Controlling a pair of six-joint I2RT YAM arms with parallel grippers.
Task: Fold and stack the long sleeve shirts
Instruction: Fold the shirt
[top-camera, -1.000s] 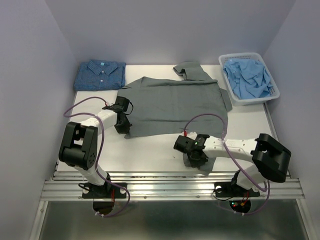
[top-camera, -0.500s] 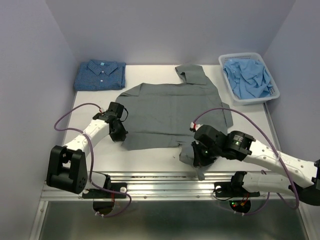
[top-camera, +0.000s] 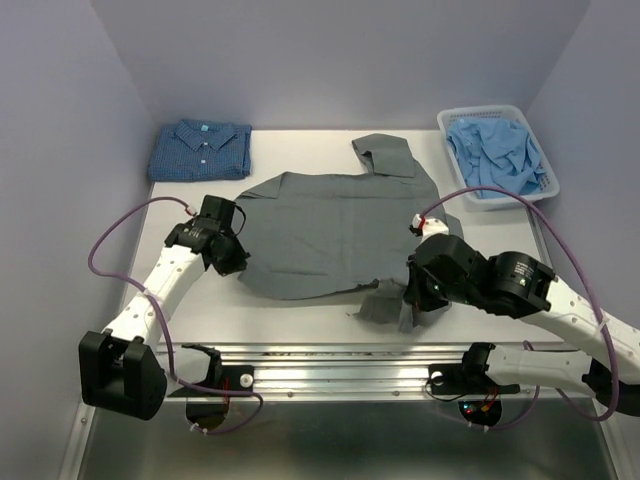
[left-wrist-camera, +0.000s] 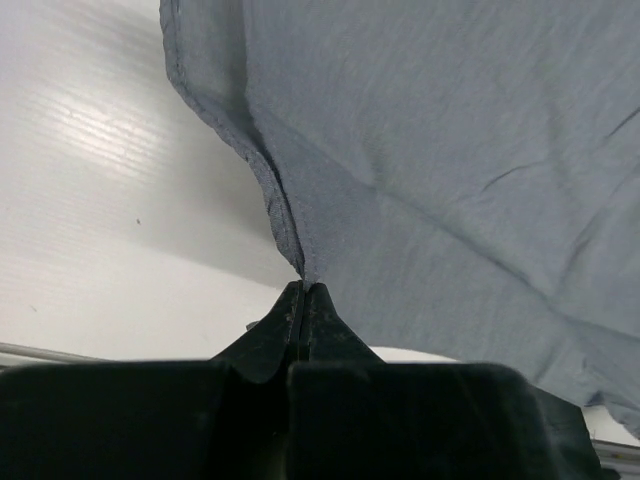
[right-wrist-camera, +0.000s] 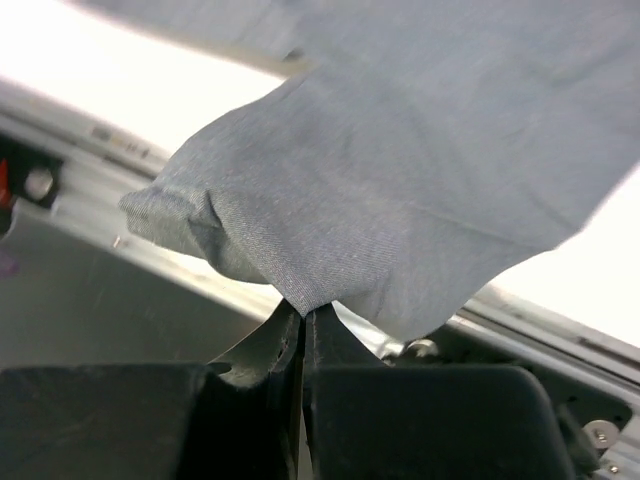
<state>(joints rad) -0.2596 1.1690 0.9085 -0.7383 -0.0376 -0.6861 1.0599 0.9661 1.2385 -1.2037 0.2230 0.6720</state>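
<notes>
In the top view, your grey shirt (top-camera: 330, 225) lies spread across the middle of the table (top-camera: 500, 245), one sleeve reaching toward 12 o'clock. The near hem is lifted at both corners. Your left hand (top-camera: 233, 262) grips the shirt's edge at about 8 o'clock, and your right hand (top-camera: 407, 300) pinches a bunched fold at about 5 o'clock, close to the table's near edge. The blue checked shirt (top-camera: 200, 150) sits folded at the table's 10 o'clock corner, well apart from the grey one. A basket (top-camera: 497, 112) holding pale blue cloth (top-camera: 500, 160) stands at 2 o'clock. From the left wrist, the left hand (left-wrist-camera: 303, 292) has its jaws pressed together on a thin ridge of the grey shirt (left-wrist-camera: 450, 150). The cloth fans up toward 1 o'clock, with bare table (left-wrist-camera: 100, 180) at 10 o'clock. From the right wrist, the right hand (right-wrist-camera: 303, 312) is clamped tight on a thin pinch of the grey shirt (right-wrist-camera: 420, 180). That pinch is lifted above the table near its front edge.
</notes>
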